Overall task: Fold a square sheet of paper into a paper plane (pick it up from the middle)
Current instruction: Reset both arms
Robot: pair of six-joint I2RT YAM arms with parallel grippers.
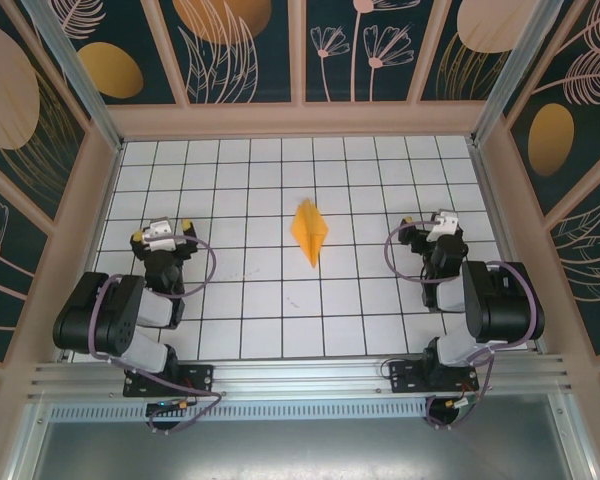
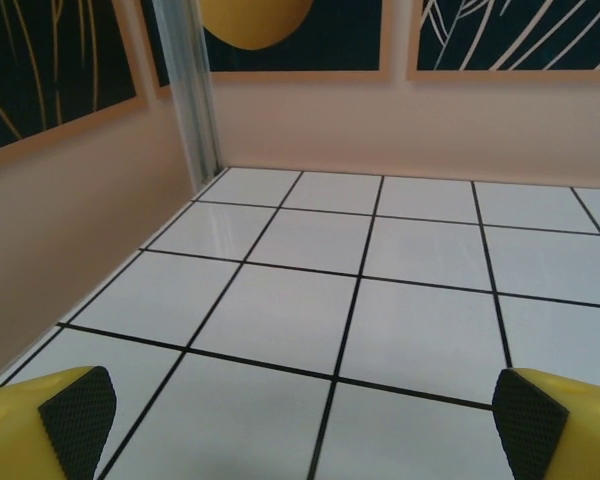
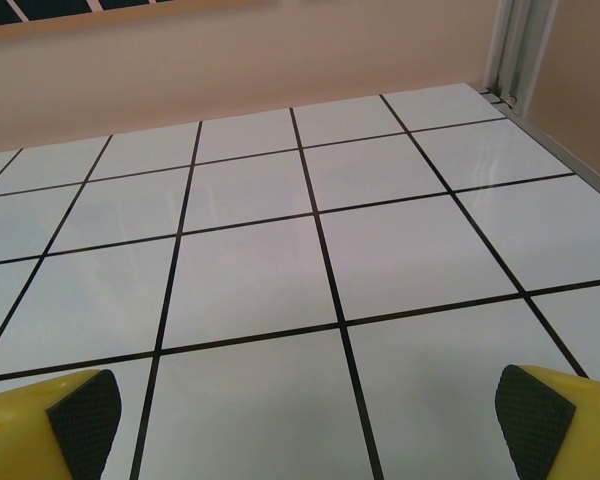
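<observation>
Left gripper, right gripper: jaws wide apart, holding nothing, low over the white gridded table. Paper plane: orange-yellow, slim kite-shaped dart, pointed both ends, lying mid-table between the grippers, well apart from both. Behind: dark floral wall panels.

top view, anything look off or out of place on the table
Nothing stands out. The paper plane lies near the middle of the table, cleanly folded, with no tear or crumpling visible. The left gripper and right gripper sit open at either side, well clear of it.
</observation>
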